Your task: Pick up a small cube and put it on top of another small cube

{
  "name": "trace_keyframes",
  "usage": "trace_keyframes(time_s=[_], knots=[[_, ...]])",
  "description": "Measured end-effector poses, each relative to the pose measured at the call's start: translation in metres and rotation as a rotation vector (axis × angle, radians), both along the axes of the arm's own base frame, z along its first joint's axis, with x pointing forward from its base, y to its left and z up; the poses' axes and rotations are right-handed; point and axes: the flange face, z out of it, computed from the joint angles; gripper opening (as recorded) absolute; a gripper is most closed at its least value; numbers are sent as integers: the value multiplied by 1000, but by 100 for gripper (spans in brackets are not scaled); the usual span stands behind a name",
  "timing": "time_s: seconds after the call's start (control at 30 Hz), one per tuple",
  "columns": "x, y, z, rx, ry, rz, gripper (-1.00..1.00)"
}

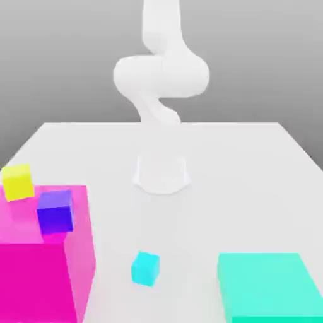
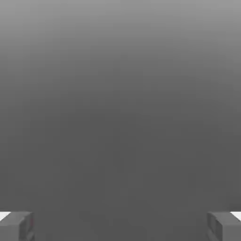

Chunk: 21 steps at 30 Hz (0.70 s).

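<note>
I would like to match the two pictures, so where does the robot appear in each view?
Exterior view: the white arm runs from the top edge down the middle to its base on the pale table.
Hand view: its open pincer stands with fingers wide apart, near the picture's border.
Shared landmark: the grey backdrop, behind the arm outside, beyond the pincer in the hand view.

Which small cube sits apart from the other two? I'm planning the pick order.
The cyan cube: it rests on the table; the others are on the magenta block.
</note>
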Motion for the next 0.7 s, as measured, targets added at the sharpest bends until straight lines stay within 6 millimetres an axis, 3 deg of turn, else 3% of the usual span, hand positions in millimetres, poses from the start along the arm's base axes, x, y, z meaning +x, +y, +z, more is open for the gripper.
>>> trace_keyframes(time_s=[0.17, 0.33, 0.57, 0.7], knots=[[24, -71, -65, -43, 93, -137, 0], [22, -147, -133, -63, 190, -266, 0], [-20, -244, -228, -53, 329, -429, 0], [-51, -276, -293, -26, 427, -478, 0]])
